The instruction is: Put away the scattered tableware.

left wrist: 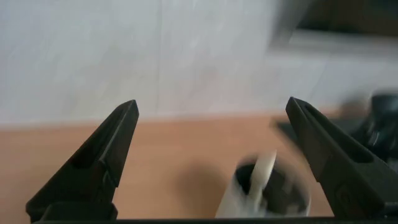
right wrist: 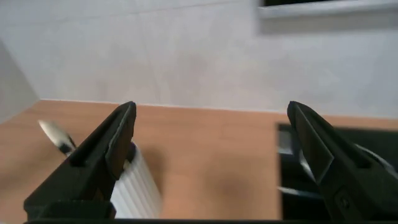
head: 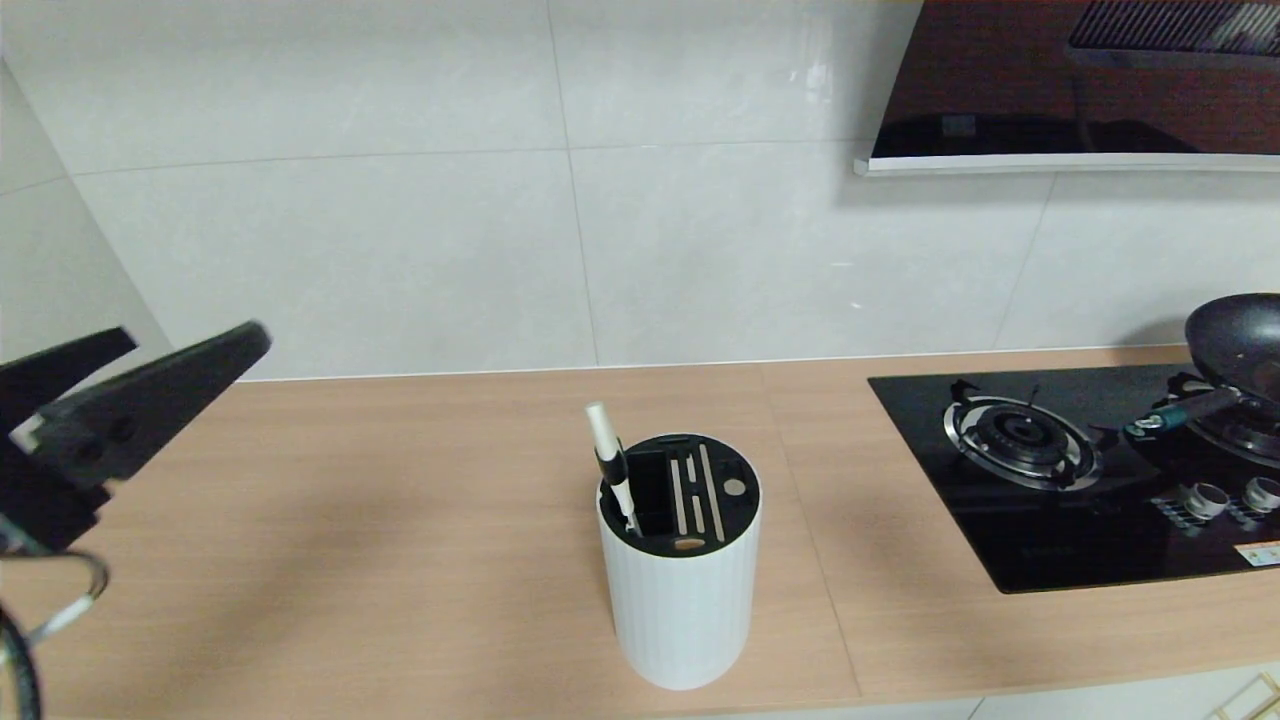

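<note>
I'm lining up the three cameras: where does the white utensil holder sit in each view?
Head view: the white utensil holder stands mid-counter near the front edge, left of the stove.
Left wrist view: the holder is on the counter beyond the open left pincer, between its fingers.
Right wrist view: the holder is partly behind one finger of the open right pincer.
Shared landmark: the white-handled utensil leaning out of it.

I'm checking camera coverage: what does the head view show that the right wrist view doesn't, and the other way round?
Head view adds: the left gripper, open, and the wok on the stove. Right wrist view adds: the right gripper, open. Both share: the white holder with the utensil standing in it, the wooden counter and the stove.
</note>
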`<state>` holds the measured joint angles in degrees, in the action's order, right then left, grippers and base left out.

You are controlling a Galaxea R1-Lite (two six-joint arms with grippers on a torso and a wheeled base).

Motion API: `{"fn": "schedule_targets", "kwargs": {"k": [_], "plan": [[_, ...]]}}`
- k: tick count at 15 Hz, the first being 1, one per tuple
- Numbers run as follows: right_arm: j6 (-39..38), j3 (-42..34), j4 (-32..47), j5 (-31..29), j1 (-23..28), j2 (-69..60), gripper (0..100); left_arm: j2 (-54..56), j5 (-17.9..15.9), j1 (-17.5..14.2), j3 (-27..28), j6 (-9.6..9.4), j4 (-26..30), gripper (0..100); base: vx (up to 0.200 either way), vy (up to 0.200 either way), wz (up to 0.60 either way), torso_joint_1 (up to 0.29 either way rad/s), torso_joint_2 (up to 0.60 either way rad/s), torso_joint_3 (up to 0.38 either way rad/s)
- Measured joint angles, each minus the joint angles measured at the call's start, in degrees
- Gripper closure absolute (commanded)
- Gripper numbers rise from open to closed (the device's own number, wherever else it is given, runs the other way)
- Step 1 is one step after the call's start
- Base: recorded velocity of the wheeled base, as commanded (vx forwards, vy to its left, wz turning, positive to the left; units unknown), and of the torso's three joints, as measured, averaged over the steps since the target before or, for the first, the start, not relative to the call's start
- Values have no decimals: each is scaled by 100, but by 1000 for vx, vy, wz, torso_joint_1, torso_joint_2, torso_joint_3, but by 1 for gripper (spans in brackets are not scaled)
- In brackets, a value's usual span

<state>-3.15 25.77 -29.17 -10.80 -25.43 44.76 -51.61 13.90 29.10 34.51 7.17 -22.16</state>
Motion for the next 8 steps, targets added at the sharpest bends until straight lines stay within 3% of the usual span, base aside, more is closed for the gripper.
{"fn": "schedule_targets", "kwargs": {"k": [3,5,8], "plan": [[17,-268,1752,-1,512,-1827,0,1734,-508,-411,-113,7,1905,0,0,0,0,0,0,0],[22,-299,2614,-132,802,-2865,0,2792,-778,-798,-161,7,2790,0,0,0,0,0,0,0],[61,-299,3023,-406,1579,-3628,0,3999,-1048,-1559,-369,-9,3597,0,0,0,0,0,0,0]]}}
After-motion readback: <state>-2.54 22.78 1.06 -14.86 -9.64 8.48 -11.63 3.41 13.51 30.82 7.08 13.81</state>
